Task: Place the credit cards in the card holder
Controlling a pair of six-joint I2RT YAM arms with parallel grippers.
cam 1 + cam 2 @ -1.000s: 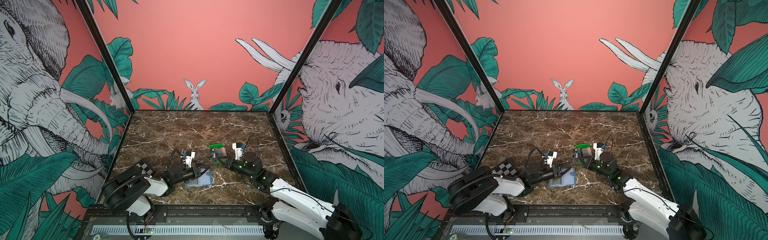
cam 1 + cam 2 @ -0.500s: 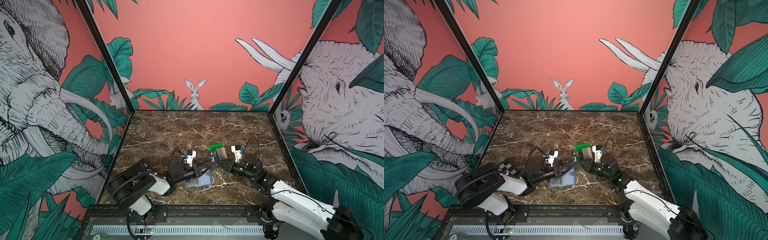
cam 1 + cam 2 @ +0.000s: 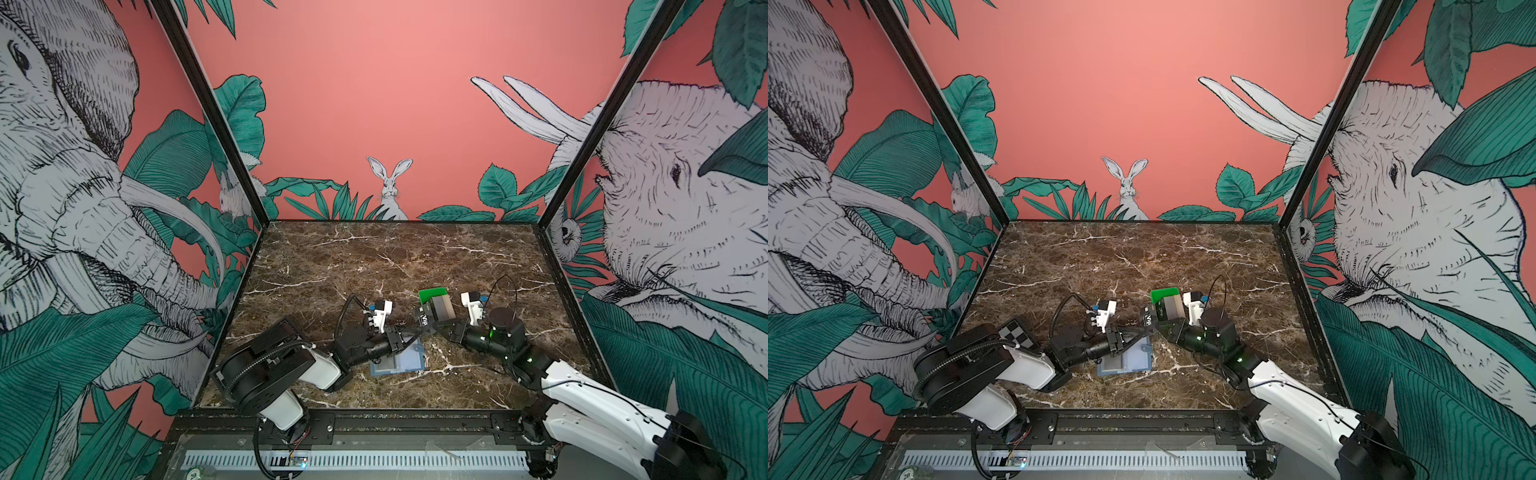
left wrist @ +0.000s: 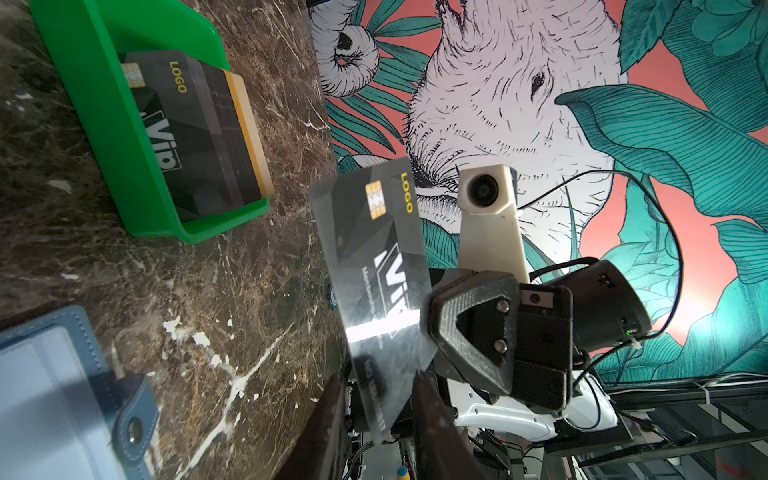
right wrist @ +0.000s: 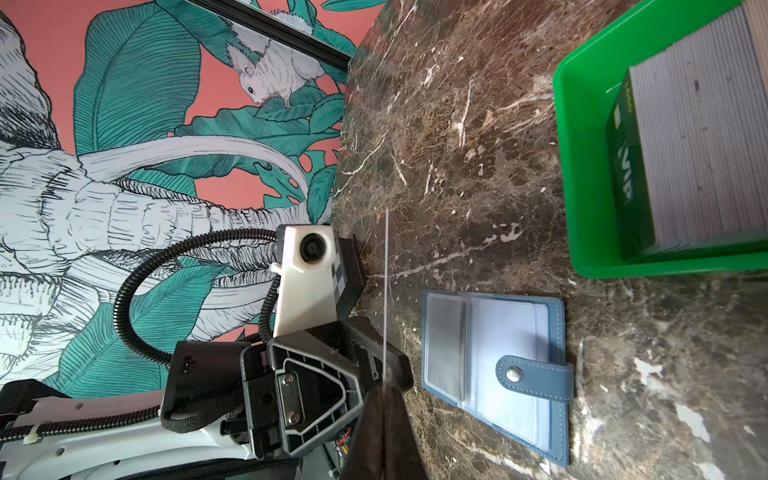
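Brightly and evenly lit from above, with only soft, short shadows on the marble tabletop point(image 3: 374, 257). Straight edges stay straight in both top views (wide-angle stretch, worst at the corners). In the left wrist view, streaked by a white glare band across the black card point(image 4: 384, 328) and blurred at the left gripper's fingers point(image 4: 328, 419) and the near end of the held card.

Black credit card point(image 4: 374, 270) (white VIP), green tray point(image 4: 91, 116).
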